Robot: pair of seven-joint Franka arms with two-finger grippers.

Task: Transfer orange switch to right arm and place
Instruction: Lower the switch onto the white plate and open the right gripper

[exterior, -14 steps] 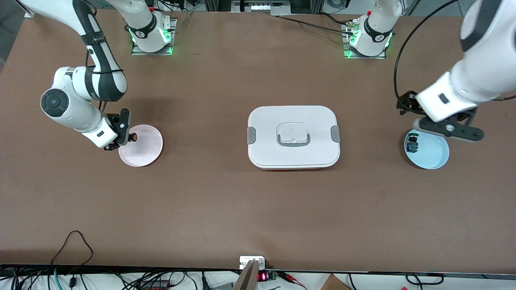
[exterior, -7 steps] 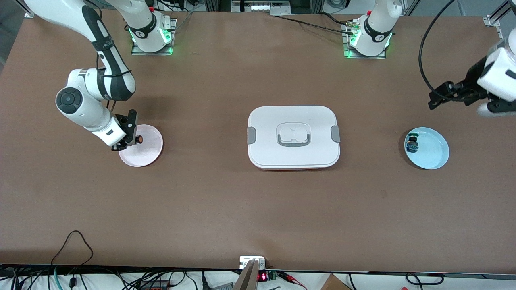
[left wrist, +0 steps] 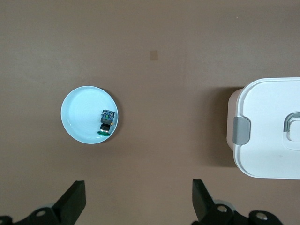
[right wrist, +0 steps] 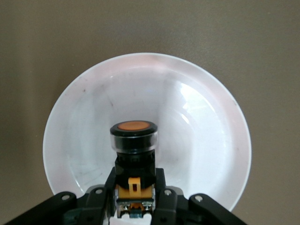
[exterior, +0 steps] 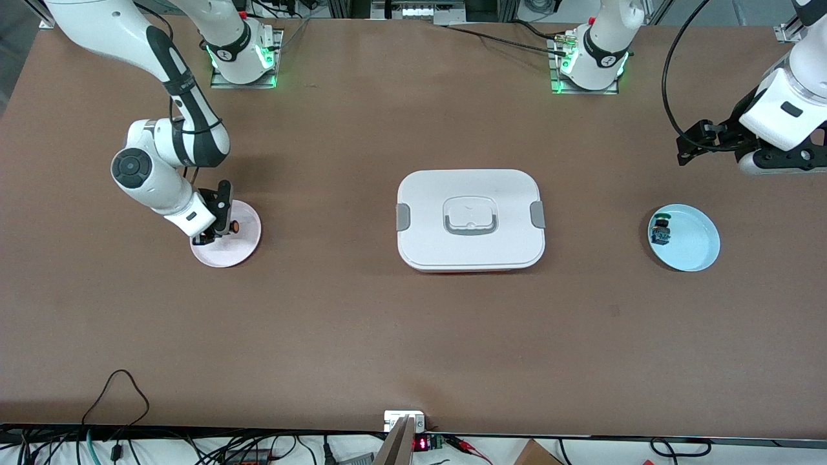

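The orange switch point(right wrist: 134, 140) is a black stub with an orange cap, and it points out from my right gripper point(right wrist: 134, 187), which is shut on its body. In the front view the right gripper point(exterior: 221, 223) holds the orange switch point(exterior: 234, 227) low over the pink plate point(exterior: 242, 244) at the right arm's end of the table. My left gripper point(exterior: 775, 161) hangs open and empty, high over bare table at the left arm's end. Its two black fingertips point(left wrist: 75, 199) stand wide apart with only the brown tabletop between them.
A light blue plate point(exterior: 694, 248) at the left arm's end holds a small part with a green top and blue body point(exterior: 660, 230). A white lidded box point(exterior: 470, 219) with grey clips sits mid-table. The blue plate point(left wrist: 82, 110) and box point(left wrist: 267, 126) also show from the left wrist.
The right gripper lowered the orange switch toward the pink plate. The left arm rose from above the blue plate and drew off toward its end of the table.
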